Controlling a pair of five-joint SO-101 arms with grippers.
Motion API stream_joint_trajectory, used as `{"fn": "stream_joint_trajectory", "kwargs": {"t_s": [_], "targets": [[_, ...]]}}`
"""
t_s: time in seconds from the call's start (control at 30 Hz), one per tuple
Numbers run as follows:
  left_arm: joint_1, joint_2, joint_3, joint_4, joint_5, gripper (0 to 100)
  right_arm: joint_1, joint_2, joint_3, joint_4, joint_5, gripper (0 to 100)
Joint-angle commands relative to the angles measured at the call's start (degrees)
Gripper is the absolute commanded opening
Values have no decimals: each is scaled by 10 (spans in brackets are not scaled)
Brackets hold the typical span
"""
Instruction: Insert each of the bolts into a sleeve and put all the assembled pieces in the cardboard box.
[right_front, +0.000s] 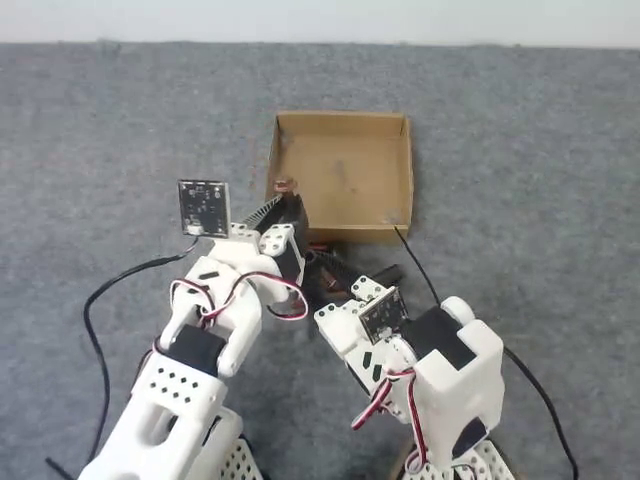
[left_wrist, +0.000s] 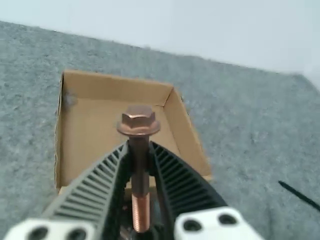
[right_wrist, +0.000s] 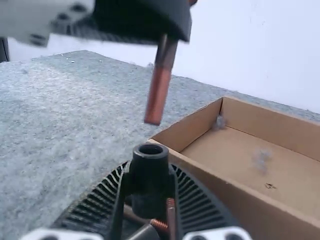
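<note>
A copper bolt (left_wrist: 139, 121) with a hex head stands head-up in my left gripper (left_wrist: 139, 150), which is shut on its shaft. In the high view this gripper (right_front: 287, 212) hovers at the near left corner of the cardboard box (right_front: 345, 175), with the bolt head (right_front: 285, 186) on top. My right gripper (right_wrist: 148, 187) is shut on a black sleeve (right_wrist: 149, 160), held upright with its bore facing up. The bolt's threaded end (right_wrist: 159, 85) hangs a short way above the sleeve, slightly tilted and apart from it. The right gripper (right_front: 322, 268) sits just in front of the box.
The box (right_wrist: 260, 165) is open-topped with bare cardboard inside. Grey carpet covers the table. A black cable (right_front: 415, 262) runs from the box's near right corner toward the right arm. Another cable (right_front: 95, 330) loops left of the left arm.
</note>
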Motion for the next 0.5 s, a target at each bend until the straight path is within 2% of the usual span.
{"fn": "stream_joint_trajectory", "kwargs": {"t_s": [0.0,0.1,0.3,0.47], "targets": [[3,-22,6,0,-34,11,-7,-14,9,-2,10,6],[4,-22,43,-44,-53,11,-10,-14,8,-2,10,6],[25,-22,132,-227,-58,11,-10,-14,6,-2,10,6],[3,-23,134,-241,-62,11,-10,-14,10,-2,15,6]]}}
